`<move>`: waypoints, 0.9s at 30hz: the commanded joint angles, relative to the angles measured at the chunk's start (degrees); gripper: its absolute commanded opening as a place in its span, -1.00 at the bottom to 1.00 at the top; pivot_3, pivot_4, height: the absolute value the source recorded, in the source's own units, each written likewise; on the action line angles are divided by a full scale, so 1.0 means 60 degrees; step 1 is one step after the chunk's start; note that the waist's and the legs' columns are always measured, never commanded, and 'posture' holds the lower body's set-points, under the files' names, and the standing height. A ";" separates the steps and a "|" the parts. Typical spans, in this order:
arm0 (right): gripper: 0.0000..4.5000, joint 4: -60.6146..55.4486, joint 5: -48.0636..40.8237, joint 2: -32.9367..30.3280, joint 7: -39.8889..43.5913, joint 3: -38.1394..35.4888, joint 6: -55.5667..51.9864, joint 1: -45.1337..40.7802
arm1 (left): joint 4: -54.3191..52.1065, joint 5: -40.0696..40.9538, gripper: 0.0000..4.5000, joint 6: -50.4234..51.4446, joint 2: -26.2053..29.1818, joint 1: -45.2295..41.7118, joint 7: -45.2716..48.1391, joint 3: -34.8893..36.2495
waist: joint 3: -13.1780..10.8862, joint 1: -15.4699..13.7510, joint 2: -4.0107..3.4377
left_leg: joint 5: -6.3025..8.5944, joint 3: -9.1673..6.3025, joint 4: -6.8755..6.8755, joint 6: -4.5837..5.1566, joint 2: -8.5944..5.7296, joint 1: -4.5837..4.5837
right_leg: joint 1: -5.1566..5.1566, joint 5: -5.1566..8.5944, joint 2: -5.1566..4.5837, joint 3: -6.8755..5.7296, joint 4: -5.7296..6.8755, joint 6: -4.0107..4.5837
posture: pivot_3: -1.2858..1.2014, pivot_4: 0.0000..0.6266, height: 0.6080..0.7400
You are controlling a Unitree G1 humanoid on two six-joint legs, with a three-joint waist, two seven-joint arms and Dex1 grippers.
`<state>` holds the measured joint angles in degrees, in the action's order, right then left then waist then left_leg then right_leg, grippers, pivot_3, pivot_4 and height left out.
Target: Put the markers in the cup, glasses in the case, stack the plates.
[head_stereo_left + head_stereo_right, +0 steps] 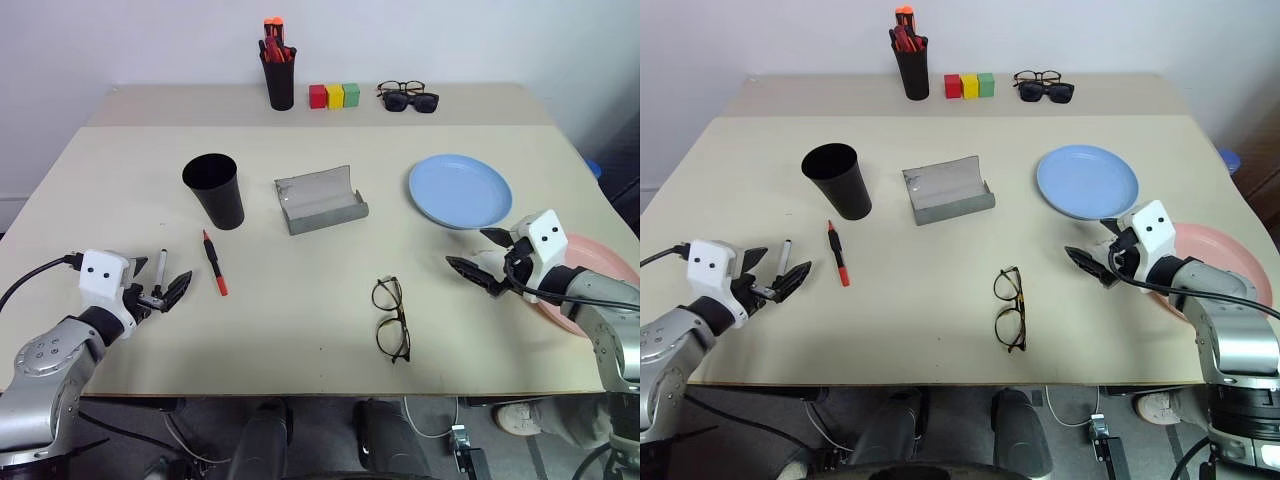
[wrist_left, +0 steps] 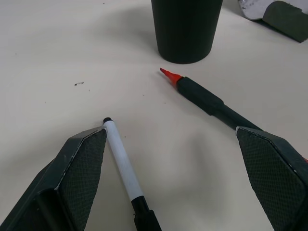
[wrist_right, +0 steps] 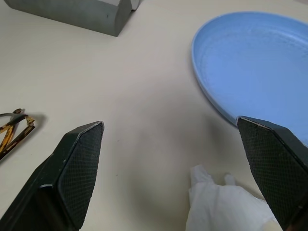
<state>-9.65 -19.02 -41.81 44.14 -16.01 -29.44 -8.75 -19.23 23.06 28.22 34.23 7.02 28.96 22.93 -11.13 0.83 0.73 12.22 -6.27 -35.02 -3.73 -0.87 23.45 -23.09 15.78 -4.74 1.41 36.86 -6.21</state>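
2 hands hover low over the beige table [image 1: 300, 330], both with fingers spread wide and grasping nothing. The left hand [image 1: 168, 292] sits at the lower left of the head view, its fingers either side of the whitish-grey marker [image 1: 161, 268], which lies on the table just above it in the frame. In the left wrist view that marker [image 2: 122, 166] lies close to 1 finger [image 2: 79, 166], though contact cannot be told. The red marker [image 1: 215, 263] lies just right of it, its red tip pointing toward the black cup [image 1: 215, 190], which stands upright at upper left of centre.

The grey case [image 1: 320, 200] lies open at centre, right of the cup. The wire-framed glasses [image 1: 391, 318] rest lenses-down at lower centre, between the 2 hands. The light blue plate [image 1: 460, 190] sits at the right, and the pink plate [image 1: 600, 262] lies at the right edge, partly hidden behind the right arm. The right hand [image 1: 480, 255] hangs just below the blue plate, pointing left. A crumpled white tissue [image 3: 224, 204] shows in the right wrist view.

Along the top of the frame stand a narrower black cup of red-orange markers [image 1: 278, 70], 3 coloured blocks [image 1: 334, 96] and 2 more pairs of glasses [image 1: 408, 97].
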 commanded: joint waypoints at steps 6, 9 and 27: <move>1.00 -0.0041 0.0027 0.0079 -0.0170 0.0435 0.0263 -0.0639 | -0.0321 -0.0279 0.95 -0.0264 -0.0086 -0.0095 -0.0522 0.0155 | 0.0000 -0.0001 0.0000 | 0.0000 0.0000 0.0000 0.0000 0.0000 0.0000 | 0.0000 0.0000 0.0000 0.0000 0.0000 0.0000 | 0.03 -0.52 1.00; 1.00 -0.0277 0.0032 0.0338 -0.0047 0.1206 0.0324 -0.1108 | -0.0332 -0.0474 0.95 0.0242 -0.0185 -0.0298 -0.1244 0.0288 | 0.0000 0.0025 0.0000 | 0.0000 -0.0001 0.0000 0.0000 0.0000 -0.0001 | 0.0000 -0.0001 0.0001 0.0000 0.0001 -0.0001 | 0.03 -0.52 1.00; 1.00 -0.0982 0.1870 0.4083 -0.1158 0.6207 0.1163 -0.2553 | 0.0502 -0.0267 0.74 0.6900 -0.1235 -0.3824 -0.4596 0.0382 | 0.0007 0.0071 0.0019 | -0.0003 -0.0025 -0.0004 -0.0005 -0.0006 -0.0007 | -0.0018 -0.0024 0.0015 -0.0007 0.0057 -0.0050 | 0.03 -0.52 1.00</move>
<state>-15.37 -8.94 -18.69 38.32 20.45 -24.44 -22.28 -17.21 22.80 68.76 26.46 -14.98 2.27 23.78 -11.09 1.26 0.85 12.20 -6.43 -35.06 -3.77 -0.90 23.41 -23.19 15.63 -4.66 1.37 37.21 -6.51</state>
